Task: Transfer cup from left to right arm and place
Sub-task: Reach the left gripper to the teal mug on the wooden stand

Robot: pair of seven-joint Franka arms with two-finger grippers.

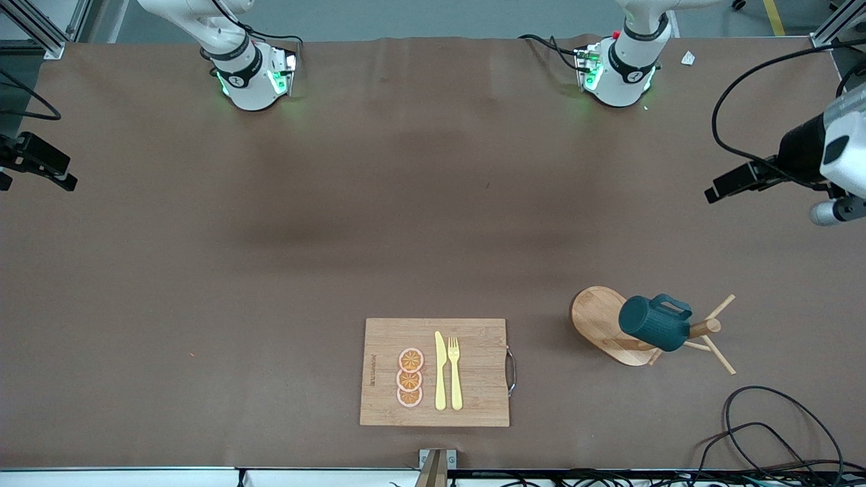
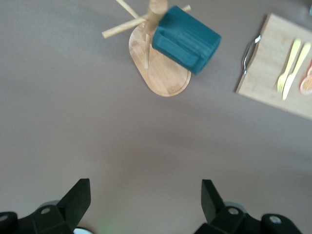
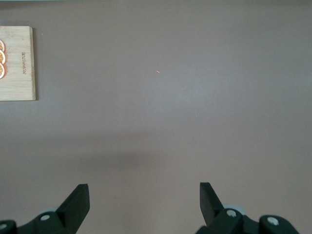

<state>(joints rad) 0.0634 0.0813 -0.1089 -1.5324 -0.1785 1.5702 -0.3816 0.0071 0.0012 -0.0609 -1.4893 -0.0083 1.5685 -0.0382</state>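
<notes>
The dark teal cup (image 1: 655, 325) hangs tilted on a peg of the wooden peg rack (image 1: 595, 321), toward the left arm's end of the table and near the front camera. In the left wrist view the cup (image 2: 187, 39) and rack (image 2: 163, 73) lie well ahead of my left gripper (image 2: 145, 187), which is open, empty and high over bare table. My right gripper (image 3: 144, 191) is open and empty, high over bare table toward the right arm's end. The grippers of both arms show at the front view's side edges, and their bases at its top.
A wooden cutting board (image 1: 473, 399) with a metal handle lies beside the rack, near the front edge. It carries a yellow knife (image 1: 440, 370), a yellow fork (image 1: 454, 372) and orange slices (image 1: 410, 377). Black cables (image 1: 764, 433) lie at the near corner by the rack.
</notes>
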